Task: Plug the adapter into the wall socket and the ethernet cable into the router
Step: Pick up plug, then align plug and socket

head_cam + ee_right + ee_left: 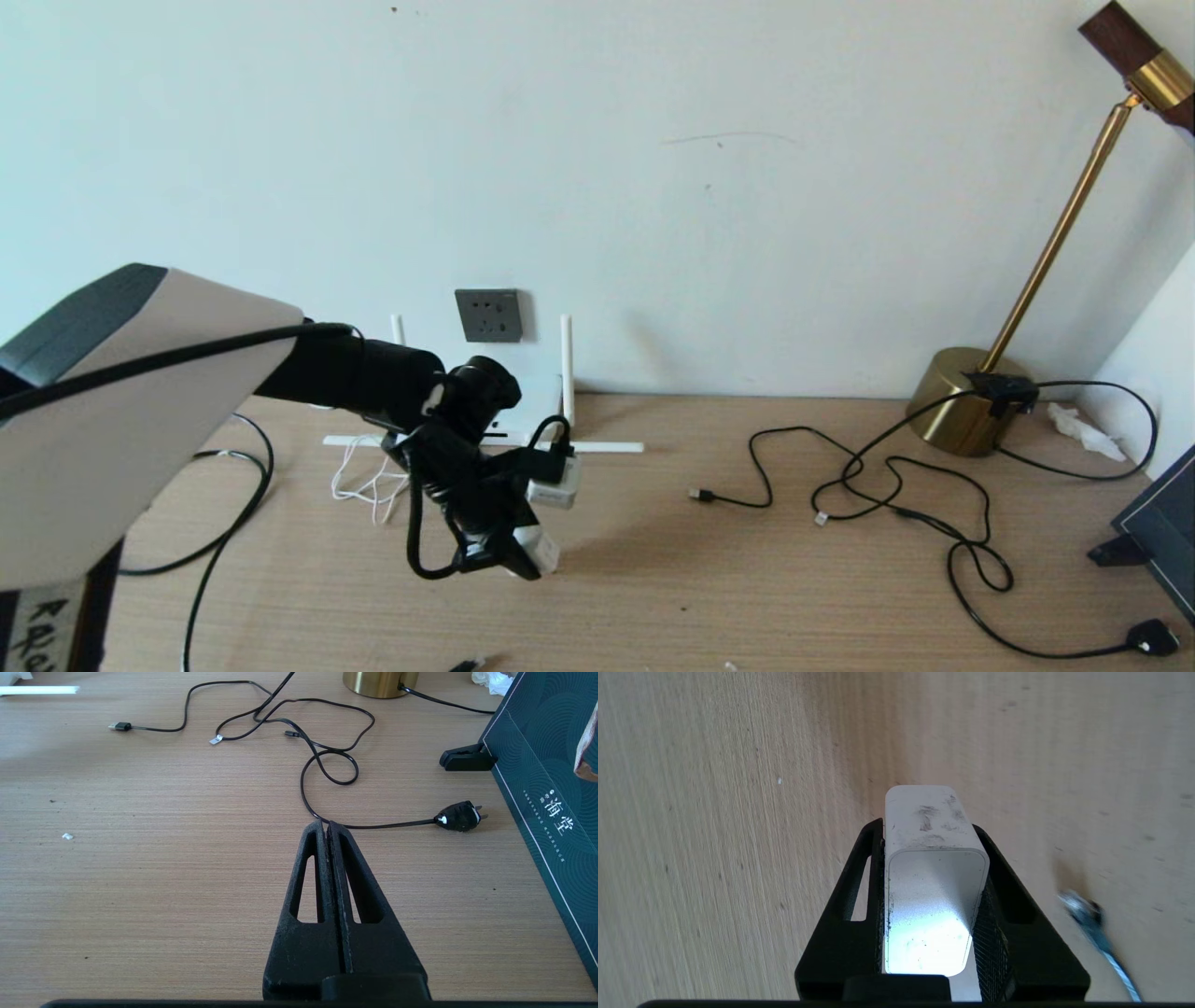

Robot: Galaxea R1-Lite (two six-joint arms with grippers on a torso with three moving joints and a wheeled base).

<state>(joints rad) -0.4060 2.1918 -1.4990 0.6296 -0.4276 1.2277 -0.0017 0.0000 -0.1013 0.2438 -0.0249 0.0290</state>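
My left gripper [527,558] is shut on the white adapter [931,858], which sits squarely between both black fingers above the wooden table. The adapter's thin white cord [373,481] lies bundled behind the arm. The dark grey wall socket [488,315] is on the wall above and behind the gripper. The router is mostly hidden by my left arm; only its white antennas [566,369] and part of its white body show. A thick black cable [238,518] loops at the left, and a small dark connector [467,665] lies at the table's front edge. My right gripper [327,823] hovers shut and empty over the table.
Thin black cables [896,485] with small plugs sprawl across the right half of the table. A black plug on a black cord [460,815] lies just beyond my right gripper. A brass lamp base [962,401] stands at the back right, and a dark green box [542,793] at the right edge.
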